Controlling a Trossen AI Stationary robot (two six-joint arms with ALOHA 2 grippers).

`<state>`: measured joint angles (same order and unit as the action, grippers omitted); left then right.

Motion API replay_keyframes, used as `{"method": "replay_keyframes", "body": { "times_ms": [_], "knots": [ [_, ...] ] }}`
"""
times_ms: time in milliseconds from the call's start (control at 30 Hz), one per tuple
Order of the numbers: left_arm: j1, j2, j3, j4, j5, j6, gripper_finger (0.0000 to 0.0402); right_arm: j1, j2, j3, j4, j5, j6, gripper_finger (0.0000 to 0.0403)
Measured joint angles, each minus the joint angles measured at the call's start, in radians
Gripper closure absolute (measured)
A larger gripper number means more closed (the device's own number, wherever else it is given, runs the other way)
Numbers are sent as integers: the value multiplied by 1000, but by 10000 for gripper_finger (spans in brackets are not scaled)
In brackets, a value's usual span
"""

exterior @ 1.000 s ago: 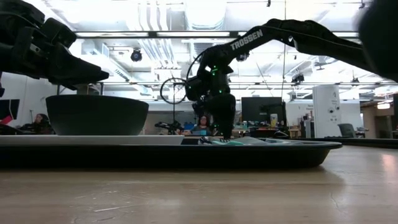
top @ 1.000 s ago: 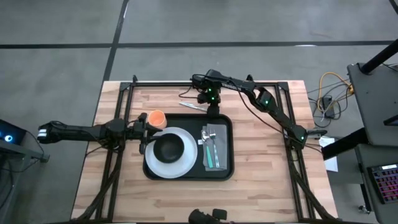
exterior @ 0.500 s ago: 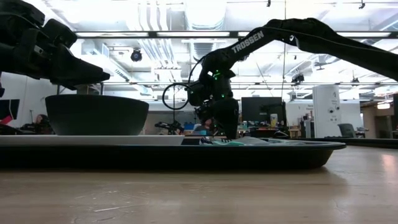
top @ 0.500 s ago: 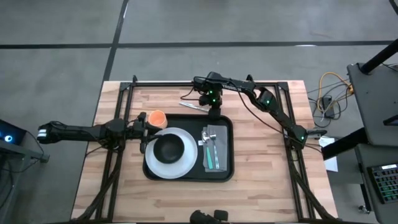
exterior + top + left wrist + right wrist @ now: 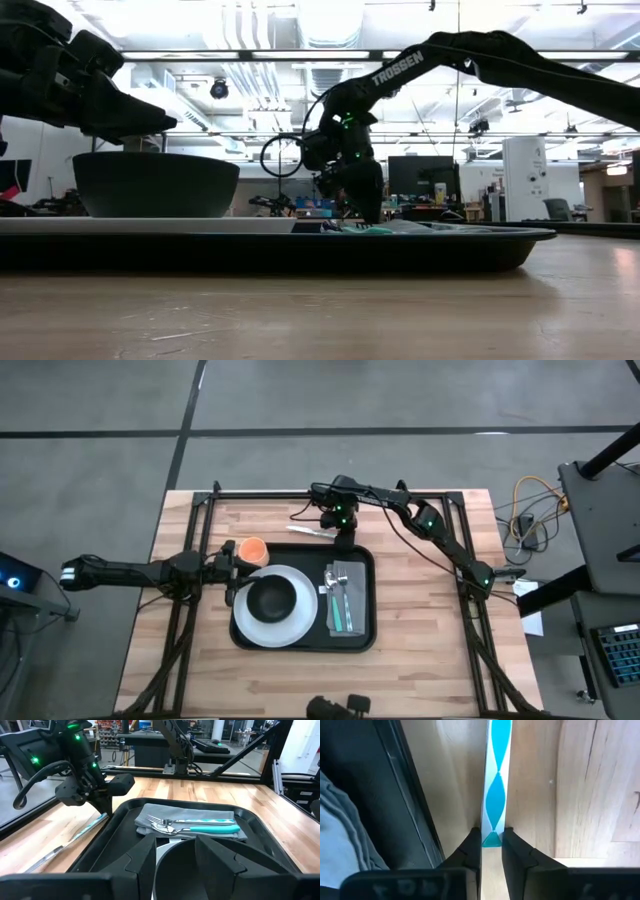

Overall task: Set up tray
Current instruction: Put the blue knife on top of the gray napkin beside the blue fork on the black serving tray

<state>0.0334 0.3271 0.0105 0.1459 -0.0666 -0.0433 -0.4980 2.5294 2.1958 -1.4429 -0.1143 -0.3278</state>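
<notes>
The black tray [image 5: 368, 636] holds a white plate [image 5: 292, 632] with a black bowl [image 5: 270, 598] on it. Beside them on the tray lies a grey napkin [image 5: 343, 622] with a fork and a spoon [image 5: 200, 824] on top. A knife [image 5: 310, 530] with a teal-and-white handle lies flat on the table just beyond the tray's far edge. My right gripper [image 5: 341, 536] stands over the knife's handle end, shut on it. My left gripper [image 5: 233, 575] hangs open above the bowl's left rim. My right gripper pinches the free end of the knife's handle [image 5: 493, 833] between its two fingers, one on each long side. The fingers [image 5: 471, 847] come from above, pointing down, and lie across the handle. The knife [image 5: 75, 837] still lies flat on the table.
An orange cup [image 5: 252, 549] stands at the tray's far left corner, close to my left gripper. The tray's far rim [image 5: 400, 780] runs right beside the knife. Bare wood lies left, right and near of the tray. A black frame [image 5: 205, 510] edges the table.
My right gripper has shifted a little at the tray's far edge. The knife stays on the table.
</notes>
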Motion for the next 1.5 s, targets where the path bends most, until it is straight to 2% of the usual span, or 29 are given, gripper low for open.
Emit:
{"method": "replay_keyframes", "body": {
  "times_ms": [300,500,833,1200,1500],
  "knots": [
    [0,0,0,0,0,0,283,-16,-48,59,-59,15,103,370],
    [0,0,1,0,0,0,283,-24,-100,58,-94,39,213,370],
    [0,0,1,0,0,0,283,11,-162,34,-128,18,427,370],
    [0,0,0,0,0,0,283,116,-231,-37,-128,-24,659,370],
    [0,0,0,0,0,0,283,228,-322,-235,-106,-58,920,370]
  ]
}}
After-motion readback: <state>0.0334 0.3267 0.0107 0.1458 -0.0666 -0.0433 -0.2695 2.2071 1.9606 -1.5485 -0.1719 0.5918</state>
